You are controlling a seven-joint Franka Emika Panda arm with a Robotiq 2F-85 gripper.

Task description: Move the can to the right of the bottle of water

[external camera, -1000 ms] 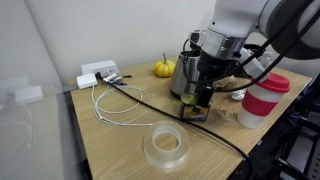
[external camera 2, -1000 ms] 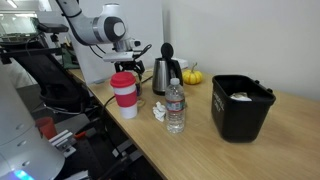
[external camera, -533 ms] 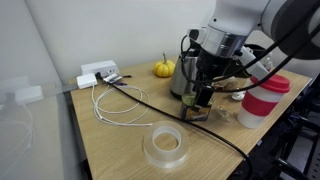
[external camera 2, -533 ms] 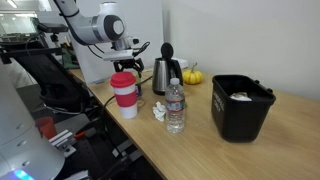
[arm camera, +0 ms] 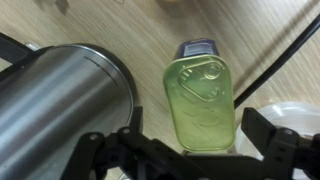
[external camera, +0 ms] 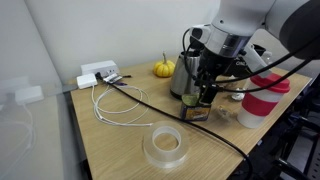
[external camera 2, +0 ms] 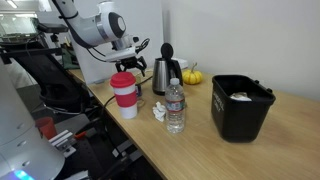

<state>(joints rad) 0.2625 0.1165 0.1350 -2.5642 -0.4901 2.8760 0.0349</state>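
Beside the kettle (arm camera: 60,100) on the worktop (external camera: 120,140), the can (arm camera: 203,95) is seen standing, green-yellow top upward, flanked by the fingers (arm camera: 268,128), which are held apart and not closed on it. Since a second ago the gripper (arm camera: 190,150) has been shifted slightly upward while the can is left unmoved, so no grasp is judged made. The bottle of water (external camera 2: 175,105) stands apart, the carry still undone.

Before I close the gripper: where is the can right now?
In the wrist view the can lies on the wooden table, just right of the metal kettle, between the open gripper's fingers.
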